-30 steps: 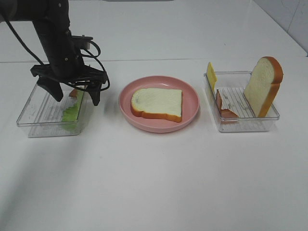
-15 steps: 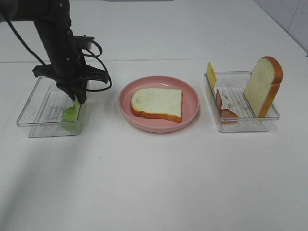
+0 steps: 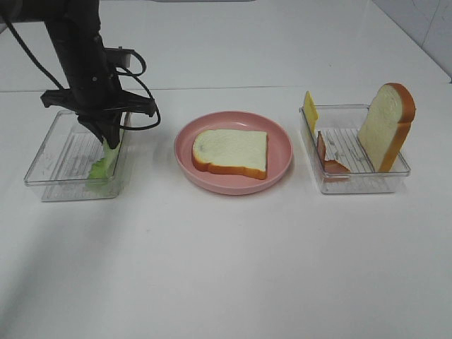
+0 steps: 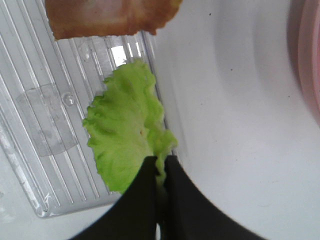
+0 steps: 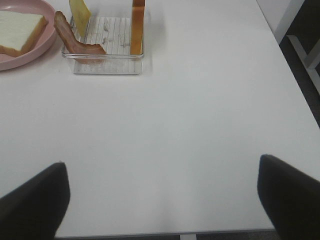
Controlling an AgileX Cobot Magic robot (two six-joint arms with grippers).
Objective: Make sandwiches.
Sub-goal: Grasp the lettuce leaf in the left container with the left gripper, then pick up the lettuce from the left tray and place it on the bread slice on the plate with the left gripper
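The black left gripper (image 4: 160, 172) was pressed together on one edge of the frilly green lettuce leaf (image 4: 125, 135). It pinched the leaf against the wall of the clear ribbed plastic tray (image 4: 45, 125) nearest the round pink plate (image 3: 281, 138). This was presumably to carry the leaf onto the white bread slice with orange-brown crust (image 3: 231, 152), which lay flat on that plate as the sandwich base. Whether the leaf had cleared the tray floor was hard to tell. A brown-red bacon strip (image 4: 110, 17) lay beside it. The right gripper (image 5: 162, 200) hung spread wide and empty over the white table (image 5: 175, 125), well apart from the second clear tray (image 5: 107, 67). There the yellow cheese square (image 5: 80, 12) leaned upright, easy to grasp.
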